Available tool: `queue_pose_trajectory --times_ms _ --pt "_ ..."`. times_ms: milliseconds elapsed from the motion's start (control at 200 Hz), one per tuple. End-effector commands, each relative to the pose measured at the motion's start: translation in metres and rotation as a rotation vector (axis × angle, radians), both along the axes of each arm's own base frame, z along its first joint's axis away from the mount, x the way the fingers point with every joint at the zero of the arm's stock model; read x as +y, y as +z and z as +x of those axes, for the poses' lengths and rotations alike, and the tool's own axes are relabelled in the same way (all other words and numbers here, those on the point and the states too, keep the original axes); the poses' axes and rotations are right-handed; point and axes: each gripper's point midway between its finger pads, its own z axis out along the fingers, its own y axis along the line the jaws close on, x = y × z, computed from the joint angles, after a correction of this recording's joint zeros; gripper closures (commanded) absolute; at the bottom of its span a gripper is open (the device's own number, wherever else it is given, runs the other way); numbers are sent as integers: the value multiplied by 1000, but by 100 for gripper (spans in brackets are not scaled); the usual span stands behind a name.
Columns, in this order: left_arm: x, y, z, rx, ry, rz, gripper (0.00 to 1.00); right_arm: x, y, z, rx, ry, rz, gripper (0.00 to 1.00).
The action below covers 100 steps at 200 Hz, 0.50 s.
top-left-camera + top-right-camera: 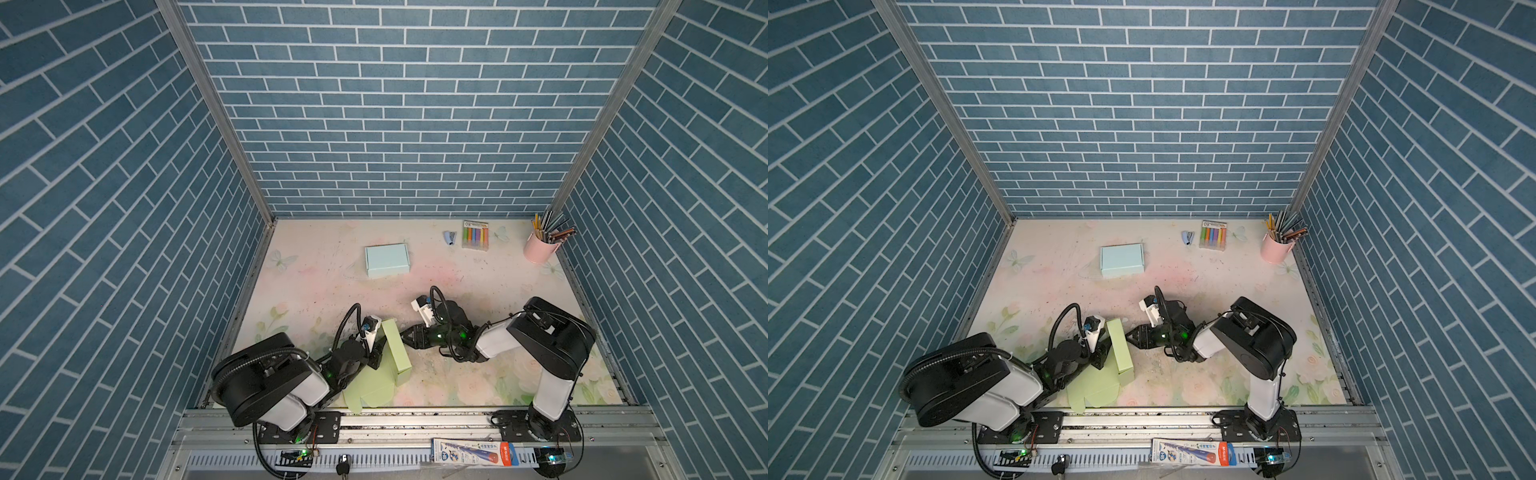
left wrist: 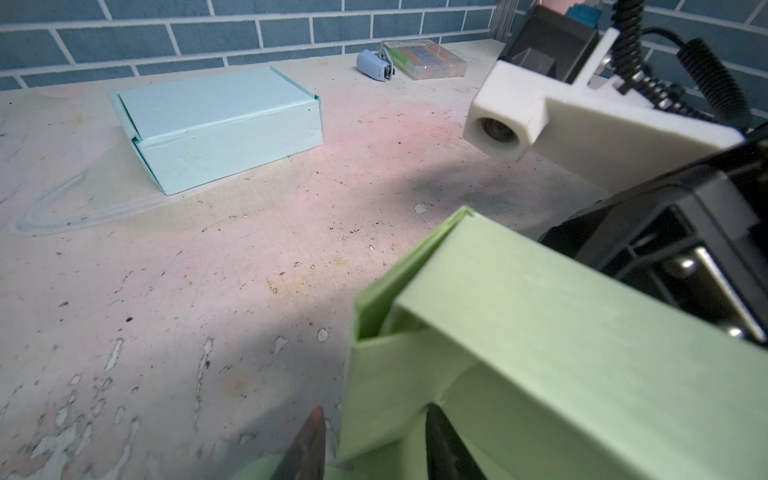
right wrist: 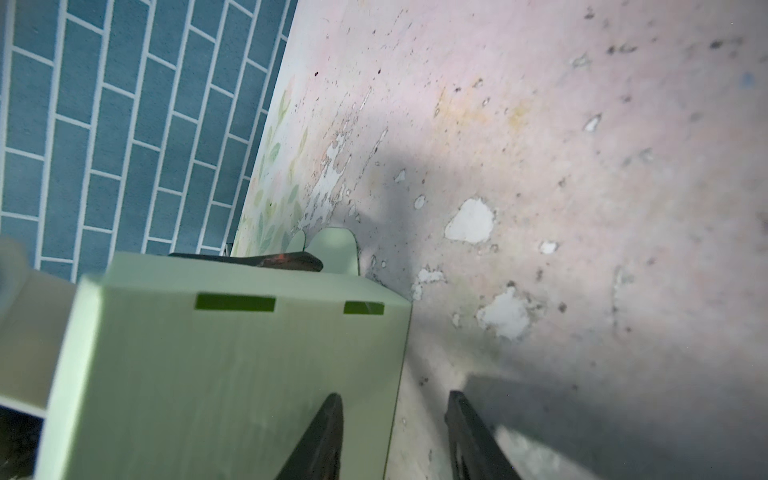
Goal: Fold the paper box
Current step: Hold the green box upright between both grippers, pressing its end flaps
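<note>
Pale green card: the paper box [image 1: 394,353] sits at the near left of the bench [image 1: 457,291], half-made. One long wall stands up; the base and a tabbed flap lie flat toward the near edge. A finished light-blue box [image 1: 386,259] rests well apart, farther back (handy as a picture of the end state).

On the box's left, the left gripper [image 2: 374,409] has its jaws apart, astride the lower corner of a doubled wall. The card between them looks free, not pinched. On its right, the right gripper [image 3: 395,395] also has its jaws apart, with nothing clamped. One jaw is over the outer face of the slotted wall, the other past its edge over bare bench. Contact with the face: cannot tell.

Step in hand, as I read it: setting the upright wall and locking its fold.
- Brace the outer face low and square with the right gripper, so the box does not skid.
- Work the left gripper from inside, pressing the folded-over layer down along its crease.
- Push on creases, not mid-panel — thin card dents.
- Leave the two slots [image 3: 235,303] unblocked for the tabs.
</note>
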Motion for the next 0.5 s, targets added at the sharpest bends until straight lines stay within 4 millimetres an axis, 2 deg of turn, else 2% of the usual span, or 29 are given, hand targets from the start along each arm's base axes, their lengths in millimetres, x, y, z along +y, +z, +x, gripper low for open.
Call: queue_pose_trajectory --times_ms 0,315,495 --pt "-12 12 6 -48 -38 -11 62 2 -3 2 -21 37 -32 58" --pt "-23 8 9 -46 -72 -7 68 0 -2 9 -38 50 -47 59" --pt "-22 4 8 -34 -71 -7 70 -3 0 13 -43 41 -42 60"
